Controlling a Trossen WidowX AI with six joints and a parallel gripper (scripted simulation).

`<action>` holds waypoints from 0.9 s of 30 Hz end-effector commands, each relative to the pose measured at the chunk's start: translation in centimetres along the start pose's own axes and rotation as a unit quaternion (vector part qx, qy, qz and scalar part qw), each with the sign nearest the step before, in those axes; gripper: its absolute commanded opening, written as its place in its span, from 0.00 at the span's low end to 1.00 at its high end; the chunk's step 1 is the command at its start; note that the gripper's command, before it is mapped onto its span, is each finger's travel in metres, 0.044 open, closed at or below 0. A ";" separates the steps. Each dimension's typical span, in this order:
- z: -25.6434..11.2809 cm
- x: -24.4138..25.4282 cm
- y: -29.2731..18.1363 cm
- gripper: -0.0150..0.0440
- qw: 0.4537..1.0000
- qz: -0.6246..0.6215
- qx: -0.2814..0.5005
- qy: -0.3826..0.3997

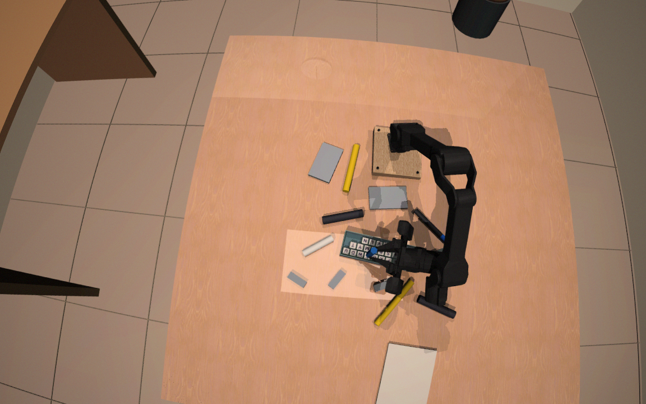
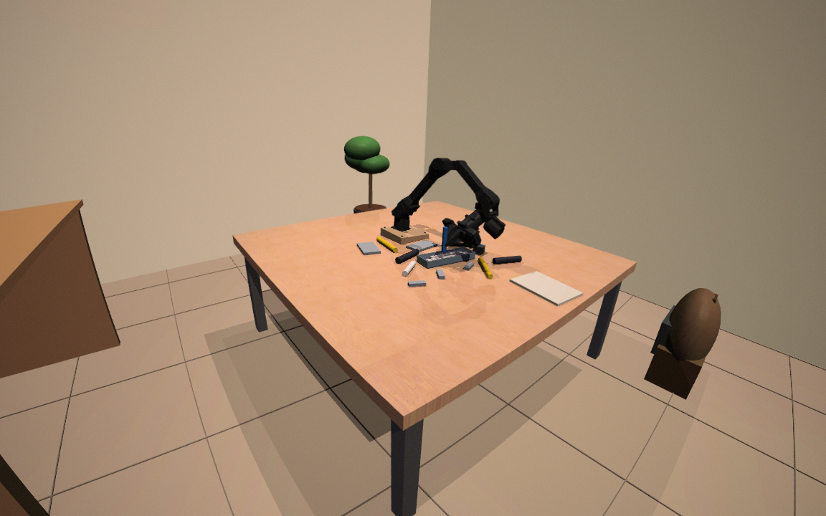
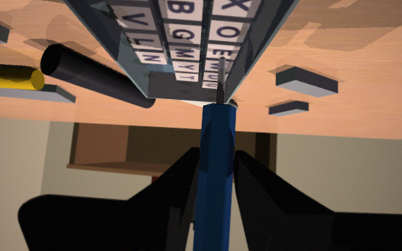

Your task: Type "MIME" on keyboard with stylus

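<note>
The blue stylus [image 1: 373,252] [image 2: 444,239] [image 3: 218,132] stands nearly upright with its thin grey tip down. My gripper [image 1: 377,250] [image 2: 446,239] [image 3: 216,156] is shut on its blue body, above the keyboard [image 1: 346,237] [image 2: 429,261] [image 3: 173,85]. In the wrist view the tip is seen at the E key [image 3: 217,53], in the row with O, W, D and U. I cannot tell whether it touches or presses the key. The M key [image 3: 187,54] lies in the middle row, between G and Y. The arm hides part of the keyboard in the top view. The I key cannot be made out.
A black cylinder [image 1: 342,216] [image 3: 96,74] and a white stick [image 1: 318,245] lie by the keyboard. Yellow sticks [image 1: 351,168] [image 1: 390,306], several grey blocks [image 1: 336,279] [image 3: 306,81], a dark pen [image 1: 428,224] and a white pad [image 1: 408,374] [image 2: 546,287] are around.
</note>
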State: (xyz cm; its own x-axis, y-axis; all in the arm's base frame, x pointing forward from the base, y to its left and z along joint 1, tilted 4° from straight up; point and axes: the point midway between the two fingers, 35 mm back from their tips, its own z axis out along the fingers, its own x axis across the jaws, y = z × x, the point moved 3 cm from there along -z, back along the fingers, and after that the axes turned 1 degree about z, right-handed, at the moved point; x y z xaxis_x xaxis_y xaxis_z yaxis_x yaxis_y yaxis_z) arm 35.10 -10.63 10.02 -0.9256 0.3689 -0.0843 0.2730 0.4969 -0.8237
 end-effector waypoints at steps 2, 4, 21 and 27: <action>0.2 0.1 0.3 0.39 1.000 -0.003 0.000 0.002; 0.2 0.1 0.4 0.39 1.000 -0.003 0.000 0.002; 0.3 0.1 0.5 0.39 1.000 -0.003 0.000 0.002; -0.1 0.1 -0.2 0.39 1.000 -0.002 0.000 0.002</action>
State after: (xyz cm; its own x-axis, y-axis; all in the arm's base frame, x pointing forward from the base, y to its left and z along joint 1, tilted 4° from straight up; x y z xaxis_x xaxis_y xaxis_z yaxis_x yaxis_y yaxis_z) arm 35.06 -10.60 9.56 -0.9263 0.3681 -0.0804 0.2691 0.4972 -0.8248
